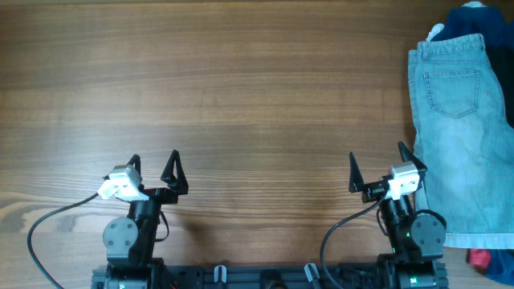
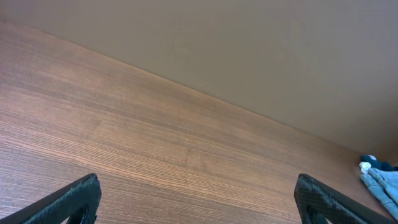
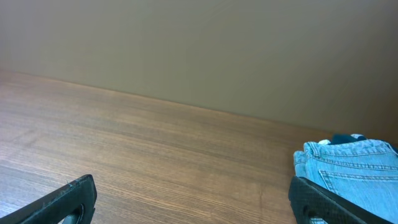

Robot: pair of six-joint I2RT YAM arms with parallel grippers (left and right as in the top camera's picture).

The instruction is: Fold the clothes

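Note:
The light-blue denim shorts (image 1: 462, 136) lie flat at the table's right edge, waistband at the far end, a stitched back pocket showing. They also show in the right wrist view (image 3: 351, 174) and as a sliver in the left wrist view (image 2: 384, 185). My right gripper (image 1: 377, 167) is open and empty, just left of the shorts' near half. My left gripper (image 1: 152, 168) is open and empty at the near left, far from the shorts. Both sets of fingers (image 2: 196, 199) (image 3: 193, 202) are spread wide over bare wood.
A dark navy garment (image 1: 482, 20) lies under the shorts at the far right corner. A small red cloth (image 1: 479, 258) sits at the near right edge. The wooden table (image 1: 241, 96) stretches left of the shorts. A plain wall stands behind the table.

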